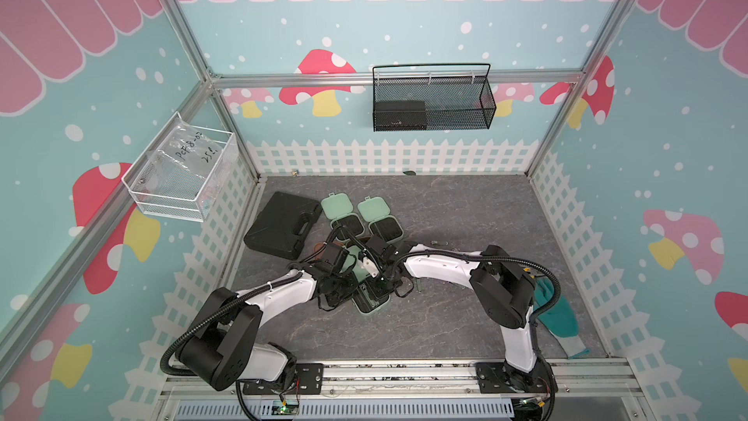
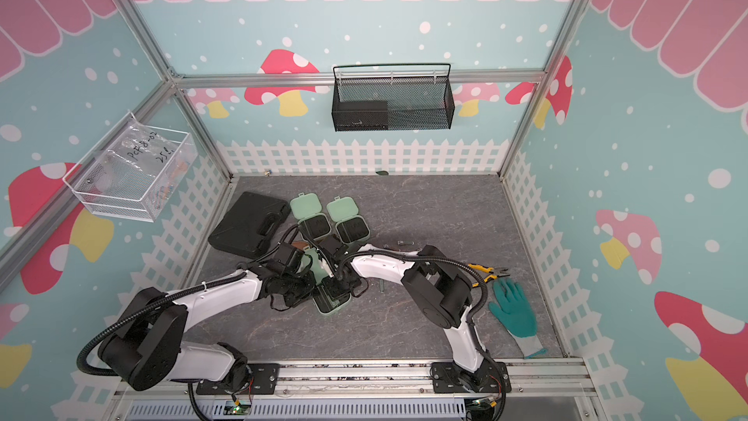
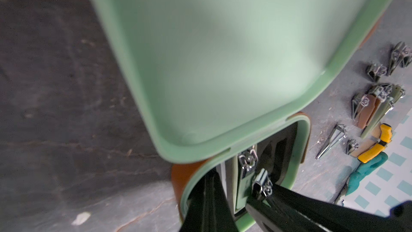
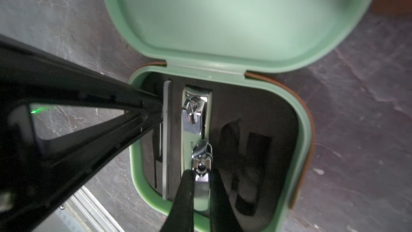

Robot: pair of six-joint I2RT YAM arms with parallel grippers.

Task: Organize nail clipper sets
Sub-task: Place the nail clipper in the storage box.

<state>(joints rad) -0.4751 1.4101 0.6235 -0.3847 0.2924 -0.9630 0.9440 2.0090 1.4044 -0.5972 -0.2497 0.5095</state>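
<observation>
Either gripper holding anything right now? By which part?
Right gripper: small silver clipper, pinched across its sides at one end, over the open mint case. Left gripper: shut, tip at the case's nail file; cannot tell if it grips it.

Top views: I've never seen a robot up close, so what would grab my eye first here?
Probably the two white-and-black arms, the left arm and the right arm, meeting mid-table over an open mint green case. In the right wrist view, the right hand pinches a small silver clipper over the case's black insert. Behind it all, red mushrooms dot the teal walls.
</observation>
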